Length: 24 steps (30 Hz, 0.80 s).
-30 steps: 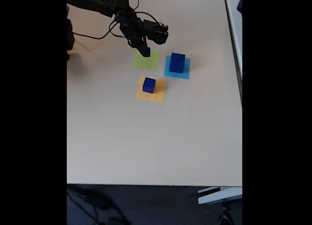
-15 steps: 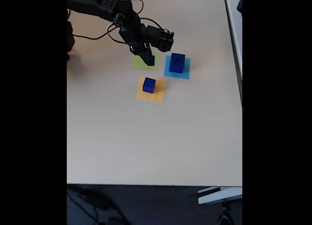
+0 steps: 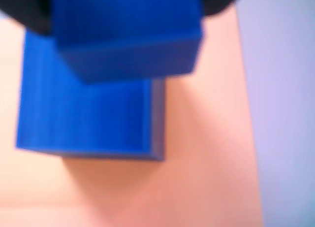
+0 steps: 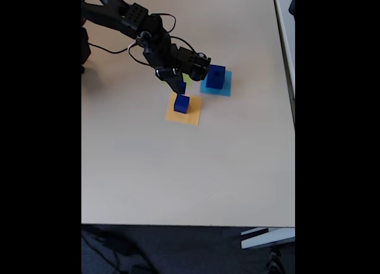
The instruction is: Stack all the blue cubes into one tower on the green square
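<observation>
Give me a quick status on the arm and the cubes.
Gripper shut on small cube, hovering above cube on orange square. Largest cube sits on cyan square. Nothing blocking.

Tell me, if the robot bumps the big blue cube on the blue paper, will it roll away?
Probably not. The big blue cube has flat faces and sits squarely on the cyan paper square, so it would likely slide, not roll. It looks stiff and solid, so a bump should not squash it. The thin paper might shift along with it.
</observation>
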Motion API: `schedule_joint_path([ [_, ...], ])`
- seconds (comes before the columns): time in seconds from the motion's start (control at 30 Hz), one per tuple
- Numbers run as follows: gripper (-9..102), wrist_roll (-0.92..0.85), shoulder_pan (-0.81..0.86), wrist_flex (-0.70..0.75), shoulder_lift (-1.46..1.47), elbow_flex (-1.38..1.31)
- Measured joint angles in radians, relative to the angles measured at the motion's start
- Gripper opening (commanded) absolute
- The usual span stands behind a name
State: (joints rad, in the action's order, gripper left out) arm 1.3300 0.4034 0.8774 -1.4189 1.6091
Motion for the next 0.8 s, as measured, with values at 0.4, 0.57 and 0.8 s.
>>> schedule_joint_path([
  [0.4, 7, -0.009, 0.032, -0.018, 0.054, -0.049],
  [0.57, 7, -0.009, 0.037, -0.018, 0.077, -0.083],
  [0.8, 7, -0.008, 0.035, -0.018, 0.078, -0.083],
])
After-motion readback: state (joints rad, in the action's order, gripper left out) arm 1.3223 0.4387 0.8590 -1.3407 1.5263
